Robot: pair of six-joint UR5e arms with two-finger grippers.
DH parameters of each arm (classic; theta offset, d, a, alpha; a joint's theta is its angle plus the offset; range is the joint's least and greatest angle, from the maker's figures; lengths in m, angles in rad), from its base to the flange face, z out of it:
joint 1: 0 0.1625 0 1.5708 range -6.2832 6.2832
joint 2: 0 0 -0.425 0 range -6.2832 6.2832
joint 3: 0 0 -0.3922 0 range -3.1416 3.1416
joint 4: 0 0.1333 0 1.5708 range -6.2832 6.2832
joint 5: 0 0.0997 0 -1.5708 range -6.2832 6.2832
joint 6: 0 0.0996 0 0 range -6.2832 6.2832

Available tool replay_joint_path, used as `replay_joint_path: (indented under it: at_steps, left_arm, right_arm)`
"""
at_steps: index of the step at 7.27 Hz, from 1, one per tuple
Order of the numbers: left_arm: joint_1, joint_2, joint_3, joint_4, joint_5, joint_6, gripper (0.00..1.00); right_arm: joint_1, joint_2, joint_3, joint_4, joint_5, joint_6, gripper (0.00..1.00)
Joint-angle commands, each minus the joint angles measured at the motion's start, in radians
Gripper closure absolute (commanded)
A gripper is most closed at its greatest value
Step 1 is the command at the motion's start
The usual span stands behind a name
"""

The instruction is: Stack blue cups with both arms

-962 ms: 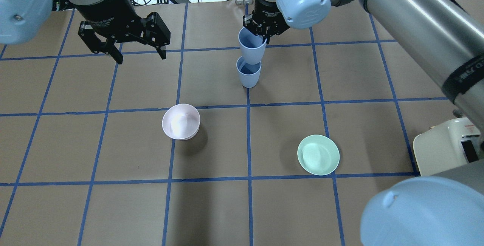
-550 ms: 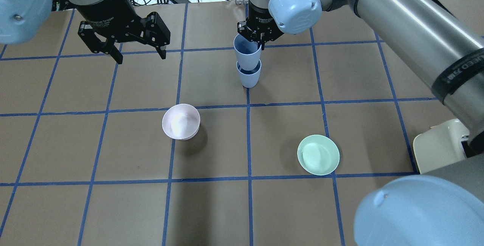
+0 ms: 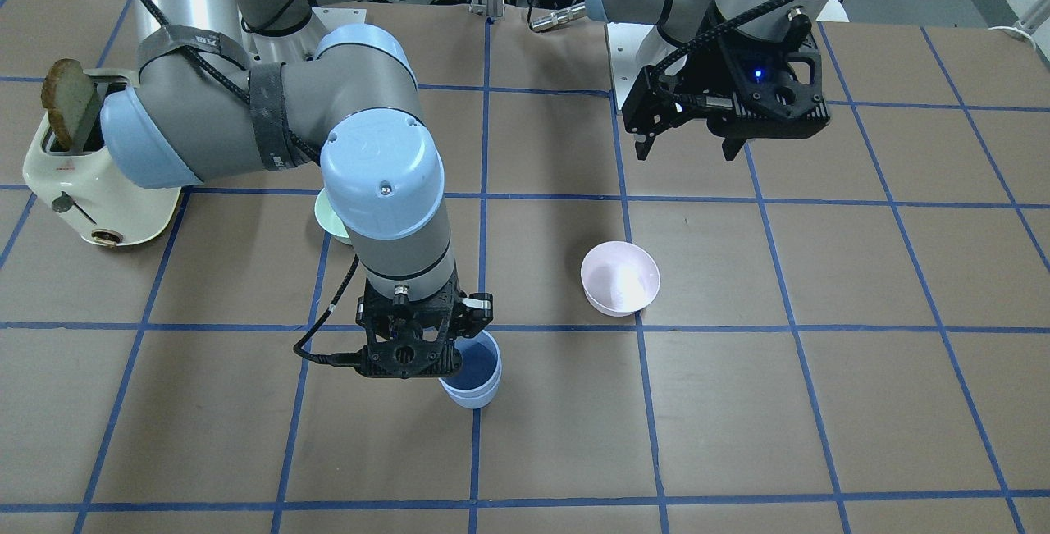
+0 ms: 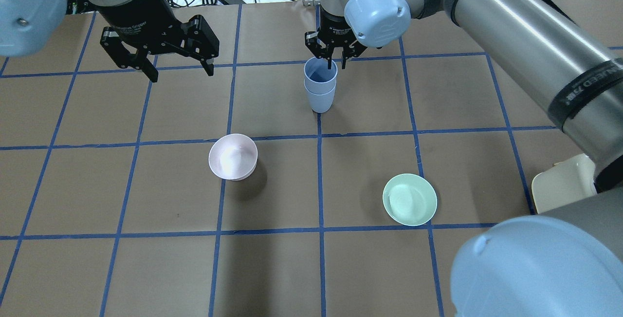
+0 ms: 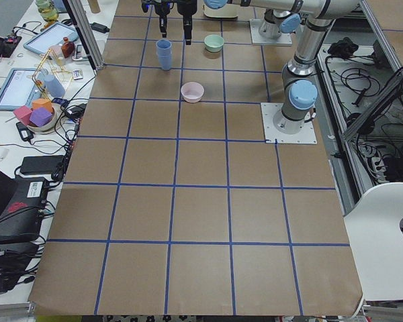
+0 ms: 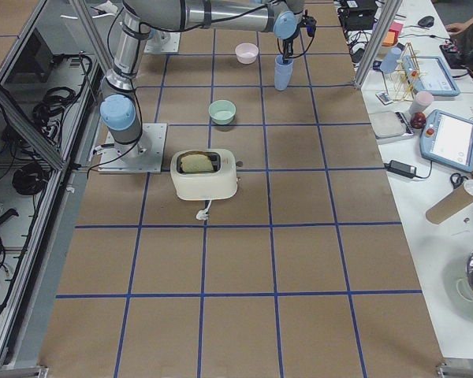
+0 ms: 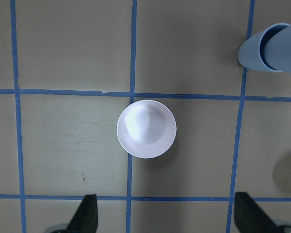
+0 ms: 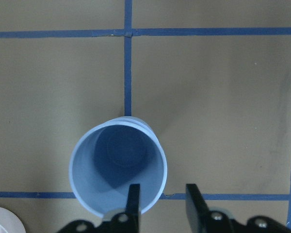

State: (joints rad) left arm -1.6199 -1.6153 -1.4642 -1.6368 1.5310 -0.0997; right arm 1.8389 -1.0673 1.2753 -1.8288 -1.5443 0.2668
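The upper cup (image 4: 320,74), held above the lower cup (image 4: 320,100) a second ago, now sits nested in it. Both stand upright, mouths up, beyond the pink bowl (image 4: 232,156) and to its right. The right gripper (image 4: 335,61) has its fingers slightly parted astride the rim. The left gripper (image 4: 181,74) hangs spread wide, beyond that bowl to its left. A green bowl (image 4: 409,199) lies well right of the pink one.

Upper cup (image 4: 320,74) sits nested in lower cup (image 4: 320,102), which stands on the bench (image 4: 97,185) directly beneath the right end effector (image 4: 336,64); one finger is over the upper cup's mouth, the other outside its rim. First bowl (image 4: 232,156) lies to that end effector's left, closer to the robot, lower than and right of the left end effector (image 4: 181,76). Second bowl (image 4: 410,199) lies to the right end effector's right, closer still to the robot, with a toaster (image 4: 559,190) beyond.
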Motion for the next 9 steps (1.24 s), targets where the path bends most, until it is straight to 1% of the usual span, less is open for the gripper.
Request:
replay_joint_path:
  at_steps: [1,2,3,4,5,6,8,9]
  left_arm:
    - [0.000,0.000,0.001,0.000,0.000,0.000,0.00]
    - [0.000,0.000,0.001,0.000,0.000,0.000,0.00]
    - [0.002,0.000,0.001,0.000,0.000,0.000,0.00]
    - [0.002,0.002,0.001,0.000,0.000,0.000,0.00]
    - [0.002,0.002,0.001,0.000,0.000,0.000,0.00]
    - [-0.002,0.000,-0.001,-0.002,0.001,0.005,0.00]
    - [0.002,-0.003,0.002,0.000,0.046,0.144,0.00]
    - [0.005,-0.003,0.004,0.005,0.044,0.129,0.00]
  right_arm:
    - [-0.056,-0.080,0.001,0.086,-0.019,-0.021,0.00]
    - [-0.120,-0.124,0.007,0.103,-0.045,-0.143,0.00]
    - [-0.169,-0.175,0.033,0.109,-0.052,-0.253,0.00]
    - [-0.184,-0.263,0.097,0.109,-0.086,-0.296,0.00]
    - [-0.190,-0.355,0.196,0.108,-0.097,-0.360,0.00]
    - [-0.194,-0.408,0.266,0.086,-0.094,-0.404,0.00]
    - [-0.191,-0.416,0.266,0.086,-0.076,-0.397,0.00]
    - [-0.191,-0.412,0.265,0.083,-0.022,-0.394,0.00]
